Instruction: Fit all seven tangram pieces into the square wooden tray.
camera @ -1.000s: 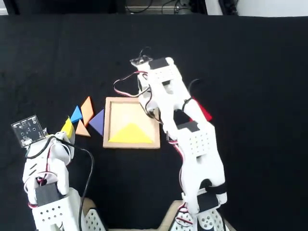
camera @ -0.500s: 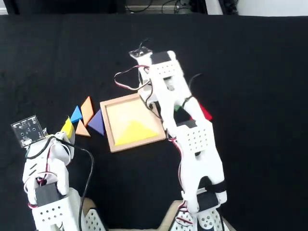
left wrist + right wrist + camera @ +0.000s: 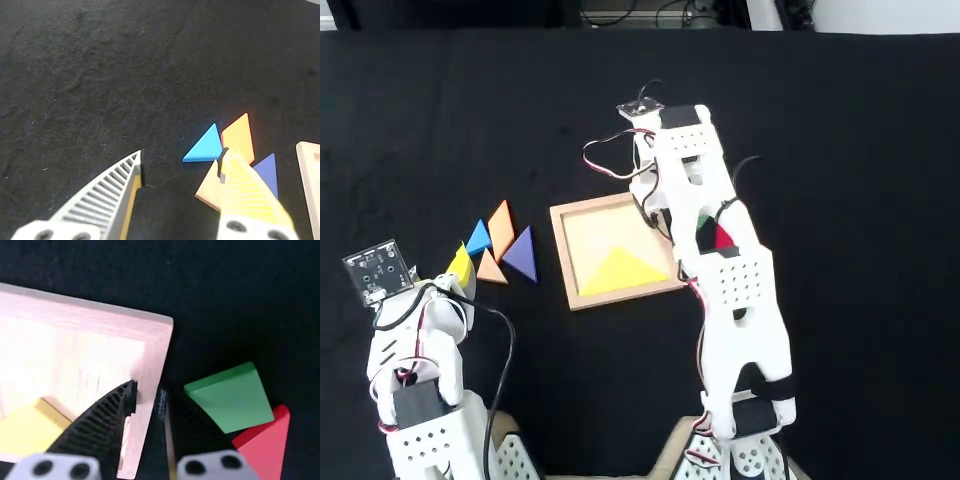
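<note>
The tray [image 3: 563,258] has rotated and slid rightward, dragged by the right jaws, which pinch its wall — probably to draw it within reach. It rests on the counter [image 3: 840,150], yellow triangle [image 3: 617,270] seated inside. The left jaws — spread, empty — hover beside the loose pieces [image 3: 501,228].

Desk [image 3: 840,120]: black matt cloth, faintly napped and flecked with lint. Tray [image 3: 156,347]: pale bare wood with visible grain and no gloss. Yellow triangle [image 3: 617,270], green piece [image 3: 230,397], red piece [image 3: 262,440], blue triangle [image 3: 204,146], orange piece [image 3: 238,138], purple triangle [image 3: 267,172] and tan triangle [image 3: 210,187]: smooth, evenly coloured matt faces. Arm shells [image 3: 735,300]: white matt plastic. Left fingers [image 3: 107,192]: ribbed plastic, one pale grey, one yellow. Right fingers [image 3: 100,425]: ribbed black plastic with a slight sheen.
</note>
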